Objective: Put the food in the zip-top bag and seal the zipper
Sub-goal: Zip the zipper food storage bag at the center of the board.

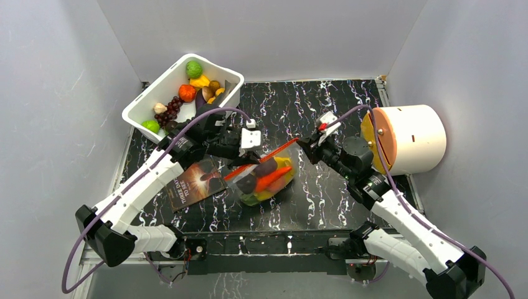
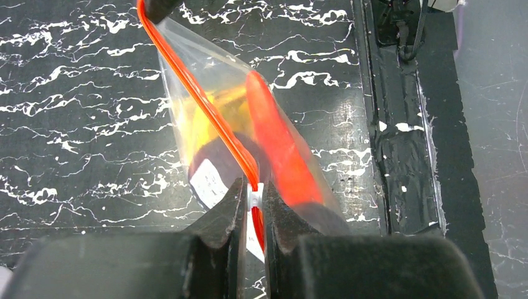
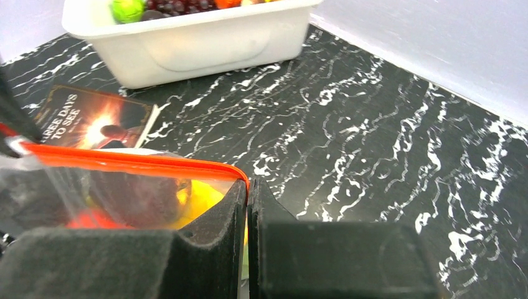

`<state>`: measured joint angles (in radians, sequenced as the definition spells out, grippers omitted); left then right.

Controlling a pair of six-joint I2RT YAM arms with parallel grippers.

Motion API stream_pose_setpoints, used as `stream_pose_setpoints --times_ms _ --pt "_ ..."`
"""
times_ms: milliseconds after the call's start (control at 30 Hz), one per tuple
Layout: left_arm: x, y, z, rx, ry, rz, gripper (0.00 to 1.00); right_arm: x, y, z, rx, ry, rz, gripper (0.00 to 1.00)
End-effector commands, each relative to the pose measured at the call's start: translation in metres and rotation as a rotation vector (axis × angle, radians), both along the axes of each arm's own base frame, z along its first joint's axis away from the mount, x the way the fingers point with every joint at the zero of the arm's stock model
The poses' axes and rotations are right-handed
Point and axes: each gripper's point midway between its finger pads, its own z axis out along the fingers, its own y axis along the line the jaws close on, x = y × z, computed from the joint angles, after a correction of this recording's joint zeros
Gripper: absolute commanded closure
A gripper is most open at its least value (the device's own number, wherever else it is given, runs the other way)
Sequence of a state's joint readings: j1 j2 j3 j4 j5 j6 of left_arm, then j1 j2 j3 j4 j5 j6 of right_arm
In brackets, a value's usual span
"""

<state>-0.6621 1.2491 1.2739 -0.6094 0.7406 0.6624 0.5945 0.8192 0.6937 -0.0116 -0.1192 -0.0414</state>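
A: Where's the zip-top bag?

B: Mid-bench, strung between the two arms, its belly low over the bench. I can't tell whether it rests there. Inside are a carrot, something yellow and a dark piece.

A: And the jaws?

B: Both narrow. The left jaws pinch the zipper partway along, right at a small white tab. The right jaws pinch its far right end, so the strip runs taut between them.

A: So loading is over?

B: I'd judge so; this looks like the sealing step. More toy food sits in the white tub at the far left, well apart. A booklet lies just left of the bag.

A: Is the strip shut?

B: It reads as one thin line in both wrist views, but I can't confirm it's locked all along.

A: Next move?

B: Probably the left jaws hold on while the right jaws pull the strip further right, keeping it straight so nothing skips.
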Motion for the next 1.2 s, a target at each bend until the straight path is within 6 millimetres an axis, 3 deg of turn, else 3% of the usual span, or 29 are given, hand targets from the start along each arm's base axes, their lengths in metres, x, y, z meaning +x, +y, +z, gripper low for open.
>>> stream_pose_setpoints --times_ms 0,167,400,567,700,900,1067,1167 --pt "-0.034 0.024 -0.001 0.027 0.071 -0.006 1.0 0.036 -0.059 0.038 0.034 -0.071 -0.273 1.0" --pt "-0.045 0.031 -0.002 0.024 0.08 -0.006 0.99 0.033 -0.096 0.034 0.032 -0.066 -0.395 1.0" --pt "-0.053 0.033 -0.004 0.012 0.097 -0.021 1.0 0.026 -0.127 0.034 0.036 -0.055 -0.522 1.0" --pt "-0.055 0.028 -0.005 -0.028 0.111 -0.026 1.0 0.018 -0.138 0.046 0.054 -0.063 -0.569 1.0" --pt "-0.057 0.023 -0.005 -0.049 0.143 -0.044 1.0 0.01 -0.138 0.044 0.095 -0.059 -0.562 1.0" --pt "-0.038 -0.001 -0.007 -0.15 0.237 0.048 1.0 0.017 -0.135 0.028 0.082 -0.046 -0.557 1.0" --pt "0.005 -0.008 -0.02 -0.143 0.214 0.241 1.0 0.046 -0.118 0.02 0.025 -0.062 -0.507 0.99" --pt "0.028 -0.012 -0.033 -0.123 0.227 0.33 1.0 0.065 -0.108 0.016 0.006 -0.045 -0.485 0.93"
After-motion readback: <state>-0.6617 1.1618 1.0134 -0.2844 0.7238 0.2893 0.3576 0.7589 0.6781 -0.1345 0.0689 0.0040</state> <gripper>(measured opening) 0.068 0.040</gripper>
